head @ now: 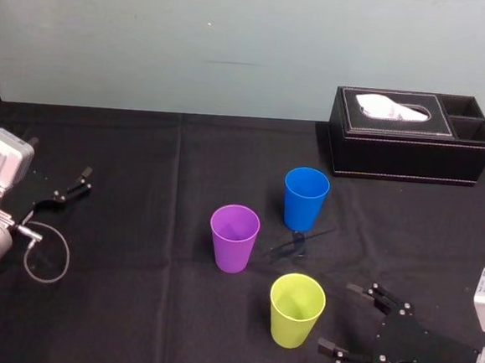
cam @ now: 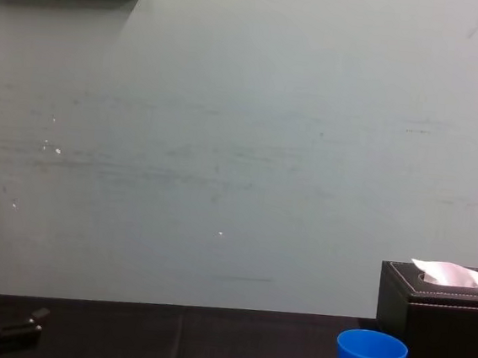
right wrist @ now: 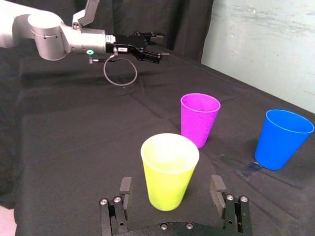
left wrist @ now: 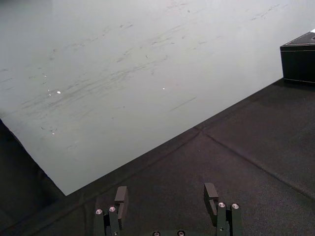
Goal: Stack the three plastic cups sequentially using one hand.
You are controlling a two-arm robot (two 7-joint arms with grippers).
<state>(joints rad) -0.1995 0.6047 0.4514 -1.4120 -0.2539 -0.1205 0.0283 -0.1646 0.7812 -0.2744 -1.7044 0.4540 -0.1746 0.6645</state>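
A black cloth covers the table (head: 132, 307), which runs back to a pale grey-green wall (head: 236, 46). The right gripper (head: 338, 318) lies low over the near right part of the cloth, its arm coming in from the lower right and its fingers pointing toward the left. The fingers are spread wide, just beside the yellow-green cup (head: 296, 310) and clear of it. In the right wrist view the cup stands straight ahead of the gap between the fingers. The left gripper (head: 74, 183) hangs above the cloth far out on the left – well apart from the cups – with its fingers apart too.

The three cups stand upright, mouths up, with bare insides. The purple cup (head: 234, 238) is at the centre, the blue cup (head: 306, 199) farther back and to its right, and the yellow-green one nearest the robot. At the back right sits a black tissue box (head: 410, 136) with a white tissue (head: 391, 107) poking from its slot.
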